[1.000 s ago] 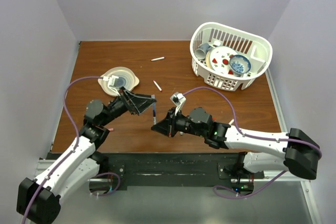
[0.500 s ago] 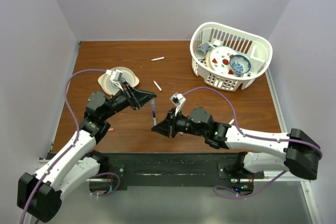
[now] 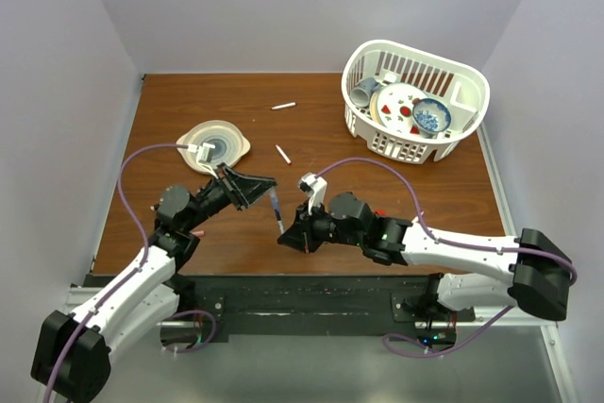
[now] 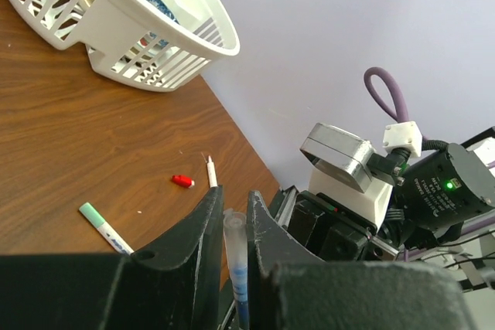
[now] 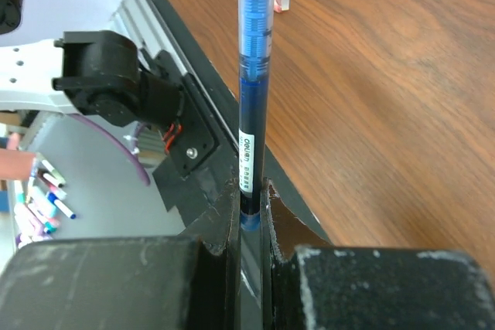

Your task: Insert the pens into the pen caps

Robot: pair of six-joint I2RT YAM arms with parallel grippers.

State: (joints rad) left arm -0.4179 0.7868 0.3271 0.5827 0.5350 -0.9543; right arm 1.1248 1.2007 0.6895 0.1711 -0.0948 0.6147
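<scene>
Both your arms reach inward, well above the brown wooden bench (image 3: 236, 120), meeting near its middle. Your right pincer (image 5: 249, 206) is clamped on one end of the slim blue plastic pen (image 5: 253, 98); your left pincer (image 4: 234, 206) squeezes its clear end.

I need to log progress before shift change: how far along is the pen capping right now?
Done: one pen with a green end looks capped and set aside. In hand: the right fingers grip the blue pen by its base, and the left fingers clamp its clear upper end. Left: a far white pen, a nearer white pen and a red cap lie loose.
</scene>
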